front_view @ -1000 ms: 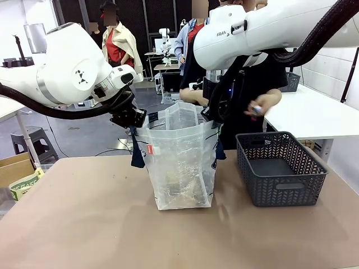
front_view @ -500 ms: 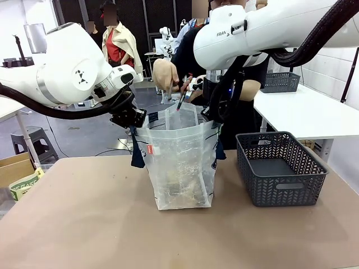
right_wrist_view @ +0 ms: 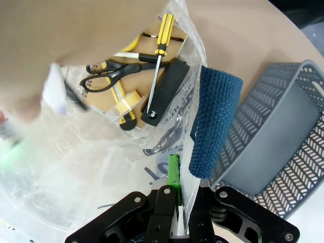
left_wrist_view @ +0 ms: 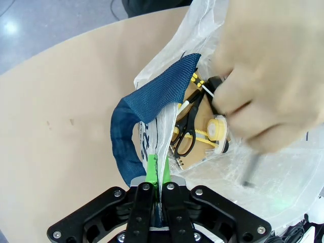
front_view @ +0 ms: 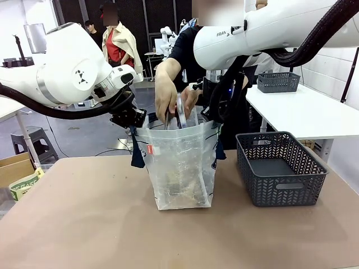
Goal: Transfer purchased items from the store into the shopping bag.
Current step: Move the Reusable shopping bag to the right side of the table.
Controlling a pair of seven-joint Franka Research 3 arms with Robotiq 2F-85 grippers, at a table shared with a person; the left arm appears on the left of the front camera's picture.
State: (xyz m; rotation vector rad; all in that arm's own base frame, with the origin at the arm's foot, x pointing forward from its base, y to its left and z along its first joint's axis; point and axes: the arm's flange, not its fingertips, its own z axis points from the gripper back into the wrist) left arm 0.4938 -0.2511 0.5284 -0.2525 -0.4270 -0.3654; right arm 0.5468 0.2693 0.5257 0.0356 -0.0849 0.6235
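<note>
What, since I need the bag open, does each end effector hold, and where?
Both grip the shopping bag by its rim: left end effector beside one navy handle, right end effector beside the other handle.

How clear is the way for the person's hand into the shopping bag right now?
Likely yes, clear: the left gripper and right gripper pinch opposite rims of the shopping bag, holding its mouth open, and the person's hand is at the opening.

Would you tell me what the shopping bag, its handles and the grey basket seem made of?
Shopping bag: thin translucent plastic, glossy and crinkled, contents showing through. Handles: navy woven webbing, coarse weave visible, likely synthetic. Basket: probably moulded matte grey plastic, herringbone cut-outs.
</note>
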